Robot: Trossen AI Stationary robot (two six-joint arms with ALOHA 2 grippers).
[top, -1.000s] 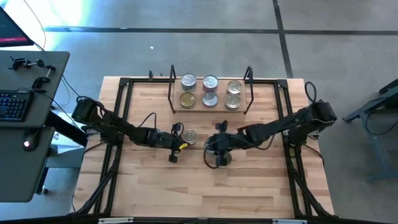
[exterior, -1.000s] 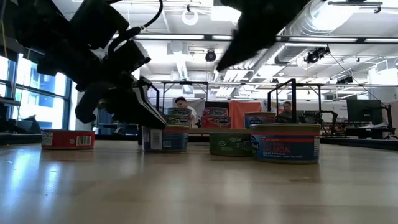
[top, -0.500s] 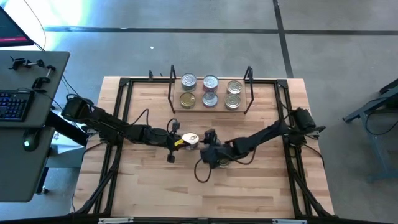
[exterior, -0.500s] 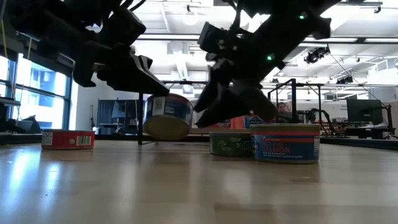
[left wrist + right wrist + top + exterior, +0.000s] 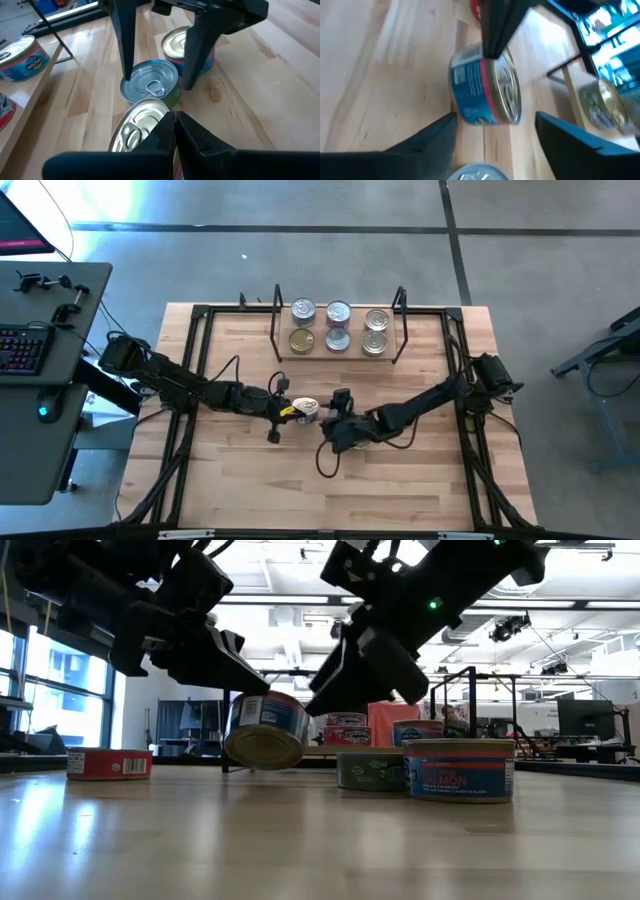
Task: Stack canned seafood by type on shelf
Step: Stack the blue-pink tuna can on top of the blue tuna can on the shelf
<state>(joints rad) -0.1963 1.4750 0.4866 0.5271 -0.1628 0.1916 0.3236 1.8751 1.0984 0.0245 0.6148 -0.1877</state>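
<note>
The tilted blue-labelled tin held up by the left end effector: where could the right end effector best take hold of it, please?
Probably across the label wall of the tilted tin, coming from its free side opposite the left end effector; the right end effector already stands open there.

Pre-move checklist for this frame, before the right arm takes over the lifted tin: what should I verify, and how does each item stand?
1. Left gripper shut on the blue-labelled tin: ok, pinched by its rim.
2. Tin clear of the table: ok, hanging tilted in the low view.
3. Right gripper open: ok, its fingers stand on either side of the tin, not touching.
4. Green-labelled tin and salmon tin standing upright below: ok.
5. Shelf has room on top: ok, six tins sit in single layers.
6. Matching type on the shelf: cannot tell.
</note>
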